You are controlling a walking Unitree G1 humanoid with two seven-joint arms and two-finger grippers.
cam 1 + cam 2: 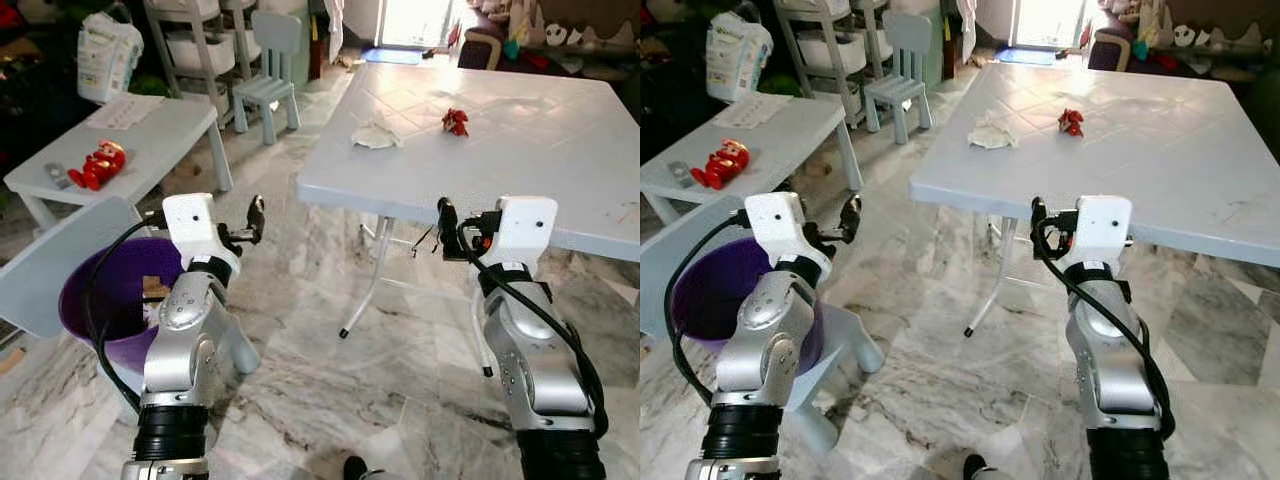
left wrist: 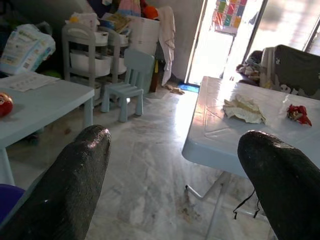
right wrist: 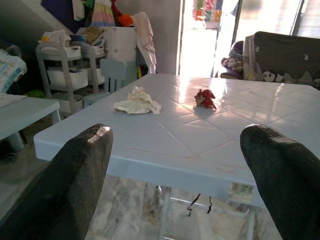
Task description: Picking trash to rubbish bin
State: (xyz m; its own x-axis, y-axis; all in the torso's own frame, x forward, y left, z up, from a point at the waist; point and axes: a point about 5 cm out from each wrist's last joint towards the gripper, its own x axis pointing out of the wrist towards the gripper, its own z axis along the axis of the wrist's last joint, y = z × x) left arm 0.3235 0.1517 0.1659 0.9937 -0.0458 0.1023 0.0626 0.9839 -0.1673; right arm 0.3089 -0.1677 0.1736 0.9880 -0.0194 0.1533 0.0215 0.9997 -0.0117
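Here, the robot is standing on a marble floor (image 1: 330,400) before a pale blue plastic surface (image 1: 540,150), both arms raised at its near edge. The left tool (image 2: 175,180) is hovering released over the floor, its two black fingers (image 2: 75,175) spread wide, short of the surface's corner. The right tool (image 3: 175,175) is likewise released, its fingers (image 3: 75,175) parted, hanging just in front of the surface's near edge. On the far part of the surface a crumpled whitish paper (image 1: 376,135) is lying, and beside it, apart, a small red scrap (image 1: 456,122). At the robot's left a purple rubbish bin (image 1: 95,300) is sitting on a small pale blue chair beside the left arm. Behind it, a low side table (image 1: 150,140) is carrying a red toy (image 1: 98,163).
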